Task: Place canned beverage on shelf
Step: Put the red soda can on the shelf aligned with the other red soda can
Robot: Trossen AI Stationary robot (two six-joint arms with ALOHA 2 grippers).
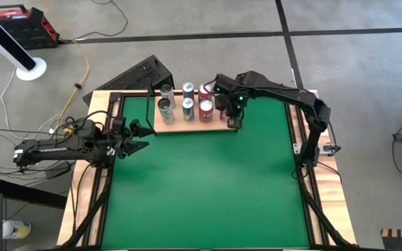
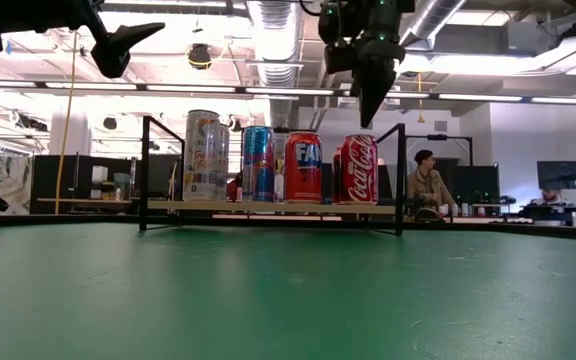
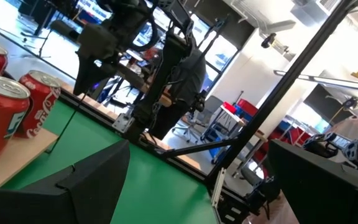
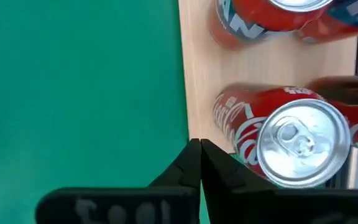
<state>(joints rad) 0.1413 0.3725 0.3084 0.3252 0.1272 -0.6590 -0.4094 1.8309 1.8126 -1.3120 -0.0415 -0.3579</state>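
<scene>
The shelf [image 1: 195, 125] sits at the green mat's [image 1: 201, 188] twelve o'clock edge, crowded with cans. The right gripper [image 4: 200, 163], fingers pressed together and holding nothing, hangs above the Coca-Cola can [image 4: 278, 140] at the shelf's three o'clock end. The left gripper [image 1: 139, 137], spread wide, waits at nine o'clock.
</scene>
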